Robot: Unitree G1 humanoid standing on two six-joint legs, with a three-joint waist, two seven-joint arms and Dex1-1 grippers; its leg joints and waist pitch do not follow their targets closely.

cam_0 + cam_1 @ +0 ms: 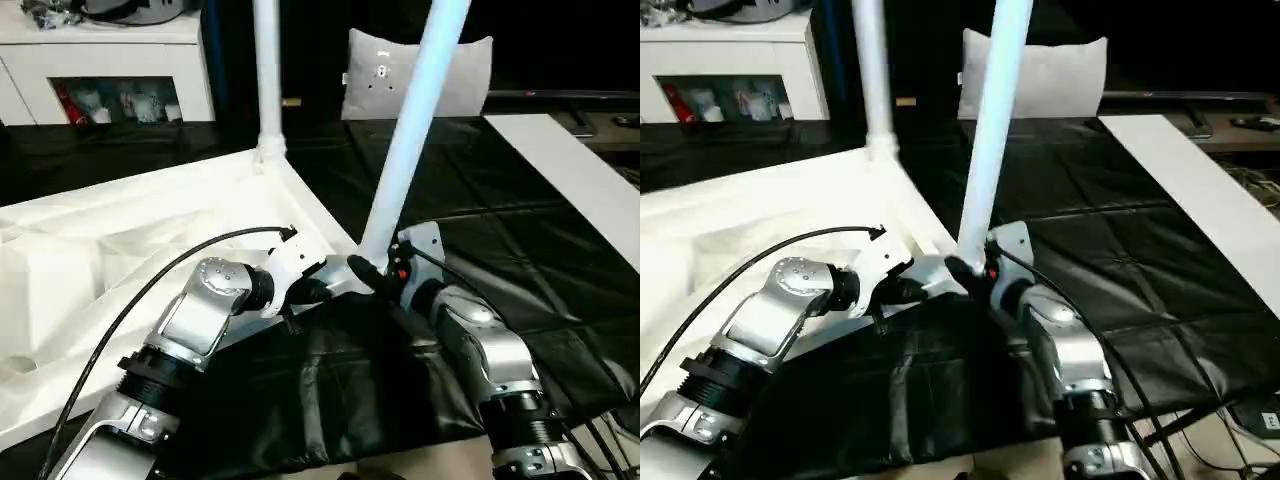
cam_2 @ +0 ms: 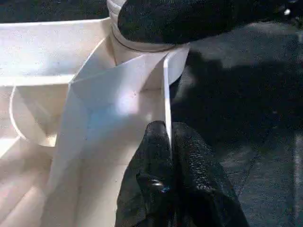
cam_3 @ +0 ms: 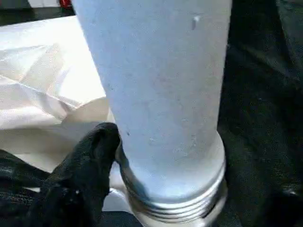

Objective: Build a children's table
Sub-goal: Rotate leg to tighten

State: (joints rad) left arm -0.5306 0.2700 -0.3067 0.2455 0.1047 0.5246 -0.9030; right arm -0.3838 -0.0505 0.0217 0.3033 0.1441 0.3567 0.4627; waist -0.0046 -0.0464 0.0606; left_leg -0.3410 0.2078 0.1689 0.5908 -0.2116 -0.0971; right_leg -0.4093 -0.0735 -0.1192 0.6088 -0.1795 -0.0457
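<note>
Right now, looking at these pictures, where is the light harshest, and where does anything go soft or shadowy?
Left eye view: the white plastic square top glares, its ribs washed out. Left wrist view: a bright patch on the rib by the round corner socket, deep shadow beside it. Right wrist view: the long tapered white tube leg looks soft and bluish.

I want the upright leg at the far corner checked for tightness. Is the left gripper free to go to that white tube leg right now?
Probably not yet: the left gripper is shut on the white plastic tabletop's rim beside the near leg. Once released, nothing visible blocks the far white tube leg.
</note>
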